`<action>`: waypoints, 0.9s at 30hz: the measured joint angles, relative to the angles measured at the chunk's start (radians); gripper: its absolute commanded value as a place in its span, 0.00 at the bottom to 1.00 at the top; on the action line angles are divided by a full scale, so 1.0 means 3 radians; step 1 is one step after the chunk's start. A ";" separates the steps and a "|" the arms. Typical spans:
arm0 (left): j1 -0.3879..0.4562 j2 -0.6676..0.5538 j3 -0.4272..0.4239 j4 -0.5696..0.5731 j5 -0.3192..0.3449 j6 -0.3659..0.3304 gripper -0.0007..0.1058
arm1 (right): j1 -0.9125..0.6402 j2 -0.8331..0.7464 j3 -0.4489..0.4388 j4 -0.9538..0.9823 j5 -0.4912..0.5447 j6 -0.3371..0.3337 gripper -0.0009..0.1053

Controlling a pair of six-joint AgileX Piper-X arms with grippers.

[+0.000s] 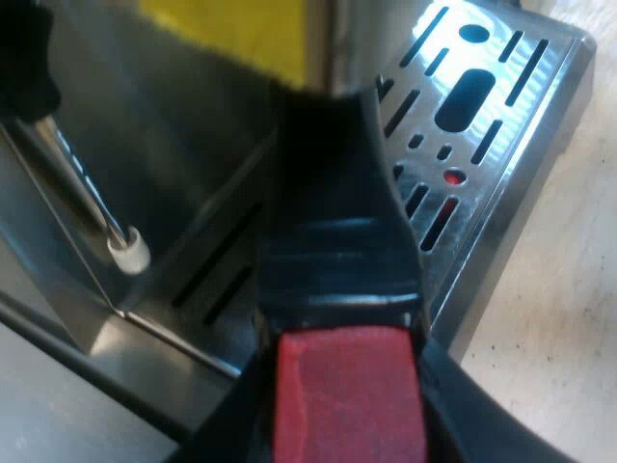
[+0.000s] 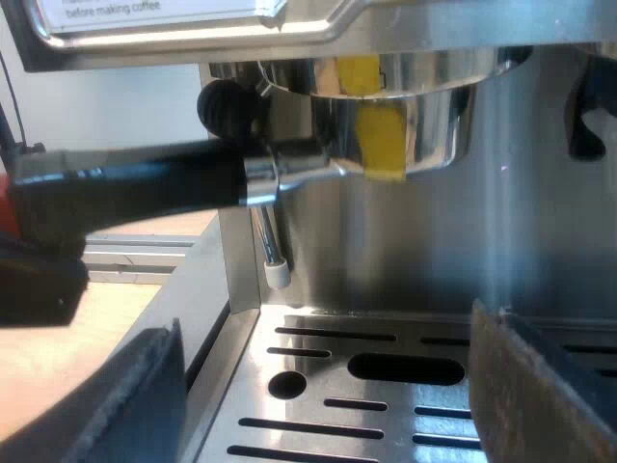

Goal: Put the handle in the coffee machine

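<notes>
The metal holder (image 2: 386, 116), marked with a yellow strip, sits up against the round fitting under the espresso machine's front (image 2: 289, 29). Its dark handle (image 2: 145, 183) sticks out level over the edge of the drip tray. My left gripper (image 1: 342, 386) is shut on the handle's red end (image 1: 347, 405), with a black finger (image 1: 482, 415) on each side. The dark grip (image 1: 337, 222) runs from there toward the machine. My right gripper (image 2: 328, 395) hangs open over the drip tray (image 2: 318, 376), below the holder, with nothing between its fingers (image 2: 125, 405).
A steam wand (image 2: 268, 241) with a white tip (image 1: 128, 253) hangs beside the holder, close under the handle. The slotted steel drip tray (image 1: 482, 96) lies beneath. A pale speckled tabletop (image 1: 569, 318) borders the tray's edge.
</notes>
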State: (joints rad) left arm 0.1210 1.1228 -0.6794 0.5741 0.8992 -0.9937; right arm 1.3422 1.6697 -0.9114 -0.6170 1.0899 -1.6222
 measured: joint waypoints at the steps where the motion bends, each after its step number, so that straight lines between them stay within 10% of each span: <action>1: 0.0000 -0.0028 0.0000 0.0000 -0.0007 0.0000 0.01 | 0.0000 0.0000 0.0000 0.0000 0.0000 0.0000 0.60; 27: 0.0015 -0.0135 0.0000 0.0079 -0.0044 -0.0061 0.01 | 0.0000 0.0000 0.0000 0.0054 0.0000 0.0000 0.60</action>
State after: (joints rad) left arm 0.1254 1.0824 -0.6794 0.5978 0.8860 -1.0119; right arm 1.3422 1.6697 -0.9114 -0.6008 1.0899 -1.6222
